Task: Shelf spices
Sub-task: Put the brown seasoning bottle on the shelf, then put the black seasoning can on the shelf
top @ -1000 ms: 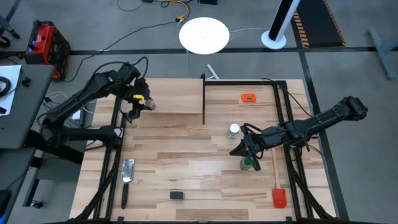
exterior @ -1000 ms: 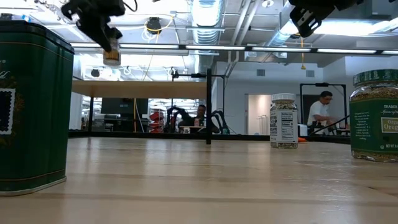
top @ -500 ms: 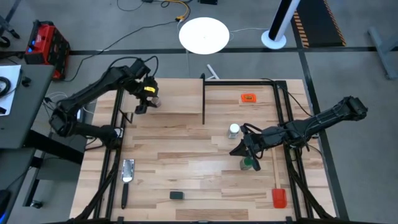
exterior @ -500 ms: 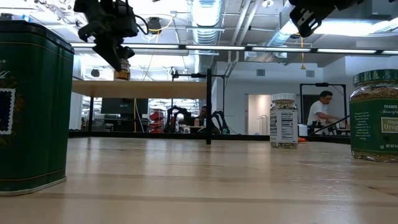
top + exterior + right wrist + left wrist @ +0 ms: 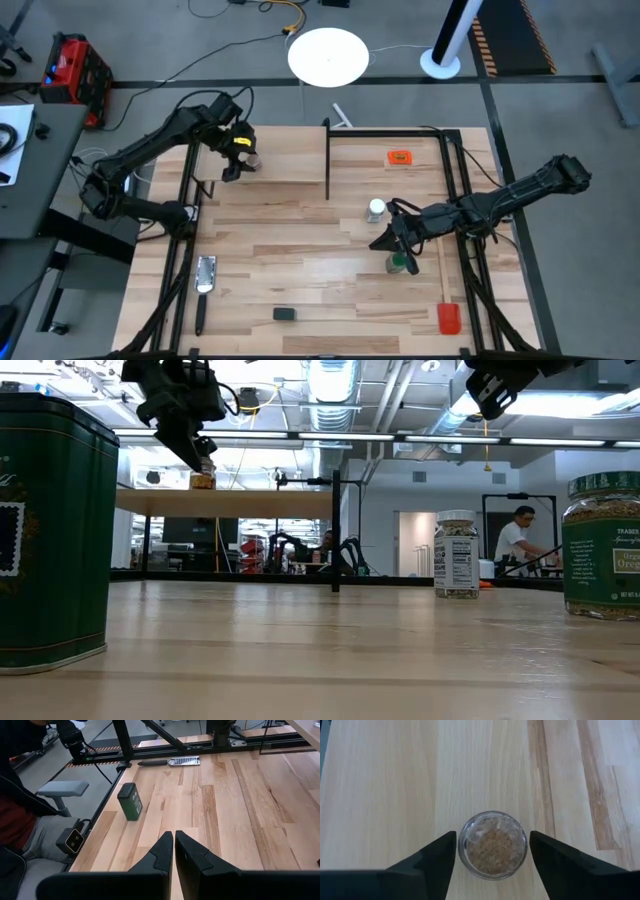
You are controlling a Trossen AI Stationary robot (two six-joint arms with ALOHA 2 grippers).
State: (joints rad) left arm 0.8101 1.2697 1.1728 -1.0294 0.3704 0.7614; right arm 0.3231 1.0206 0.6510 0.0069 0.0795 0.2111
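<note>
Brownish jar: upright on the shelf, between the parted fingers of my left pincer, released; my right pincer clenched, empty, above the bench.

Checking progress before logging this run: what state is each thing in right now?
Brownish jar: upright on the shelf, between open jaws.
Left gripper: open, jaws clear of the jar.
Right gripper: shut, empty.
White-lidded jar: upright on the table.
Green-lidded jar: upright on the table.
Green tin: upright on the table.
</note>
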